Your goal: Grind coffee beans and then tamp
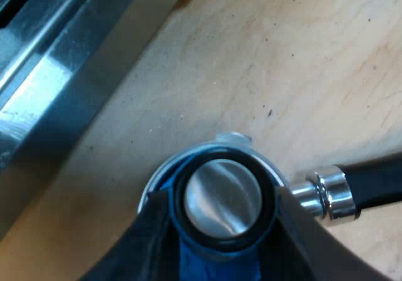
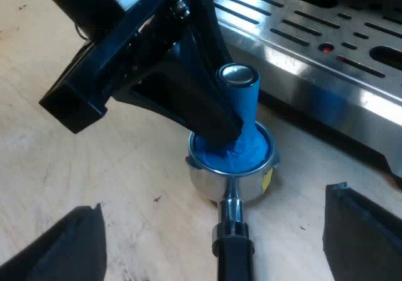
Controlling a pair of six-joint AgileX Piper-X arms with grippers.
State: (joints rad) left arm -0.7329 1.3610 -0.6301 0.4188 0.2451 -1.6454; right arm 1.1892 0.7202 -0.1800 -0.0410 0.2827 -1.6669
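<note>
The metal holder (image 2: pixel 229 181) lies on the wooden table, its dark handle (image 2: pixel 233 256) pointing away from the machine. A blue tamper (image 2: pixel 244 99) with a shiny metal cap (image 1: pixel 223 198) stands upright in the holder's basket (image 1: pixel 235 143). My left gripper (image 1: pixel 223 234) is shut on the blue tamper, one black finger (image 1: pixel 157 237) on each side of its stem. My right gripper (image 2: pixel 213 199) hangs open over the handle, its two fingers (image 2: pixel 63 246) spread wide to either side and touching nothing.
The espresso machine's steel drip tray (image 2: pixel 326 29) with slots runs close behind the holder; its steel edge (image 1: pixel 50 73) is also seen from above. Bare wood table (image 1: pixel 282 55) surrounds the holder.
</note>
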